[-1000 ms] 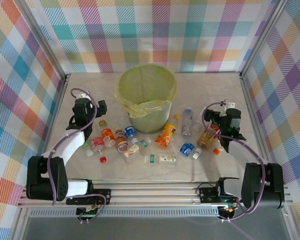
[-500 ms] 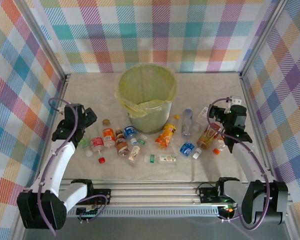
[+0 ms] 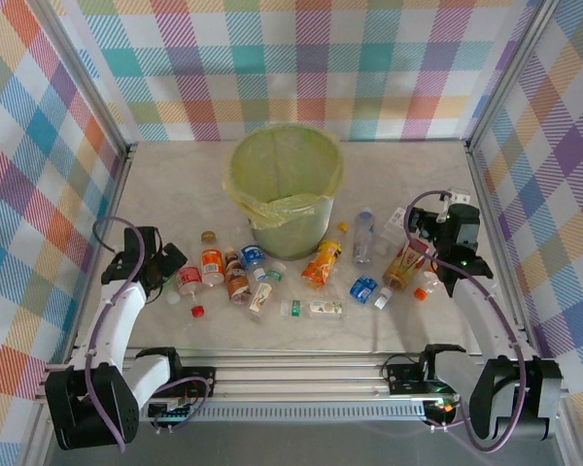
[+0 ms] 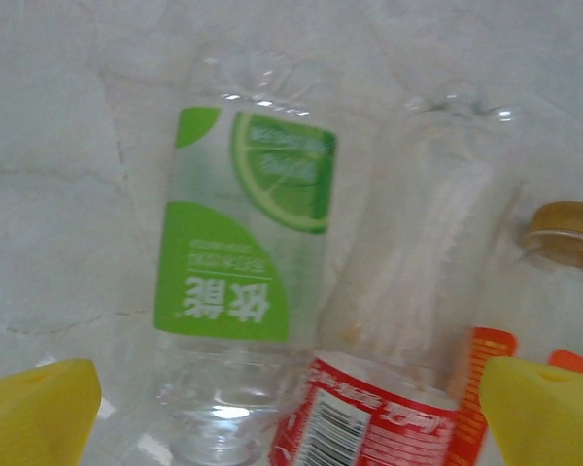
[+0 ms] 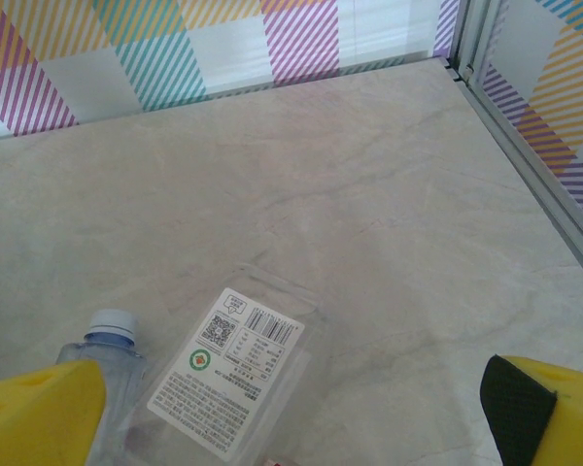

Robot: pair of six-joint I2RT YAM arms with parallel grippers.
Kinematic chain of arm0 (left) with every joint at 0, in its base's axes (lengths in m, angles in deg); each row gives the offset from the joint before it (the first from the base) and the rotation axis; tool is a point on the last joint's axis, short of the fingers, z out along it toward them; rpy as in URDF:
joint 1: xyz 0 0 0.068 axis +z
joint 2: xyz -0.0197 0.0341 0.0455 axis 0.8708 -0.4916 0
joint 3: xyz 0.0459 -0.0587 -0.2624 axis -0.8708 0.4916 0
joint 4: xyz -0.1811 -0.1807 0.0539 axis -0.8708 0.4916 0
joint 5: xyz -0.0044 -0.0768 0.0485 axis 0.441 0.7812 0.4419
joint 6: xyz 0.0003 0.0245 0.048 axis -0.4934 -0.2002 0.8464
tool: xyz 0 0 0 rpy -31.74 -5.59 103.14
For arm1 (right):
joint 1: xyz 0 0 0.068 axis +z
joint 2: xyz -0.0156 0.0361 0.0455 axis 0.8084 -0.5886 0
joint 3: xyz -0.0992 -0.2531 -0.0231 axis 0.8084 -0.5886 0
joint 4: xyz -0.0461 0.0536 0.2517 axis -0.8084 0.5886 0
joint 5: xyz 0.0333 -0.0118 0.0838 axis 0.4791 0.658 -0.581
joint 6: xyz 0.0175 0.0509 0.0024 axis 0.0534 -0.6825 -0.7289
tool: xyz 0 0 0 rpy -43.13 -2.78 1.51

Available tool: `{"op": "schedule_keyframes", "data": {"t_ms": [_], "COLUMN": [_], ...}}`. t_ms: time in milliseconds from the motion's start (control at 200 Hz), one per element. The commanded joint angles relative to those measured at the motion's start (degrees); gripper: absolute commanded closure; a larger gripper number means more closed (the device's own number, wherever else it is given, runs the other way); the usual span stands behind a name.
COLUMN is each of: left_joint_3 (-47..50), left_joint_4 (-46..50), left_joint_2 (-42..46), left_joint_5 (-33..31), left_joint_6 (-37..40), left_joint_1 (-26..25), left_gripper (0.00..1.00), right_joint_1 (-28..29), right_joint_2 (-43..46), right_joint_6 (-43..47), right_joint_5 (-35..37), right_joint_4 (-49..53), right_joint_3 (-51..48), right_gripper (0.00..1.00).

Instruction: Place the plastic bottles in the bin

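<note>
Both sets of fingers are spread wide and hold nothing: left gripper (image 3: 167, 260) over a clear green-labelled bottle (image 4: 238, 282), right gripper (image 3: 418, 231) by a clear plastic box. The plastic bottles (image 3: 323, 262) lie scattered on the table (image 3: 175, 184) in front of the bin (image 3: 287, 228)

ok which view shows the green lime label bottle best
Left wrist: the green-label bottle lies close up on the table, its lime label large and clear. In the top external view it is at best a small pale shape, partly hidden by the left arm.
</note>
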Motion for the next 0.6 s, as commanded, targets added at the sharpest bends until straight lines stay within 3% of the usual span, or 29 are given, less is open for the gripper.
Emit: {"op": "schedule_keyframes", "data": {"t_ms": [0, 105, 370, 595], "left_joint_3": [2.22, 3.43, 3.94, 3.83], "left_joint_4": [-1.68, -3.91, -8.81, -12.46], "left_joint_2": [-0.13, -1.21, -6.62, -10.22], "left_joint_5": [3.26, 4.44, 6.30, 6.72], "left_joint_6": [-2.01, -2.71, -2.49, -2.70], "left_joint_1": [3.16, 5.44, 9.08, 12.34], "left_gripper": [0.02, 0.09, 0.16, 0.17], "right_joint_1": [0.09, 0.09, 0.07, 0.13], "right_joint_2": [0.33, 0.29, 0.37, -0.15], "right_joint_6": [-0.51, -0.51, -0.29, -0.20], "right_joint_5": [0.17, 0.05, -0.36, -0.81], "right_joint_4": [0.47, 0.38, 0.16, -0.47], "right_joint_3": [1.82, 1.84, 1.66, 1.48], "right_gripper": [0.00, 0.00, 0.00, 0.00]}}
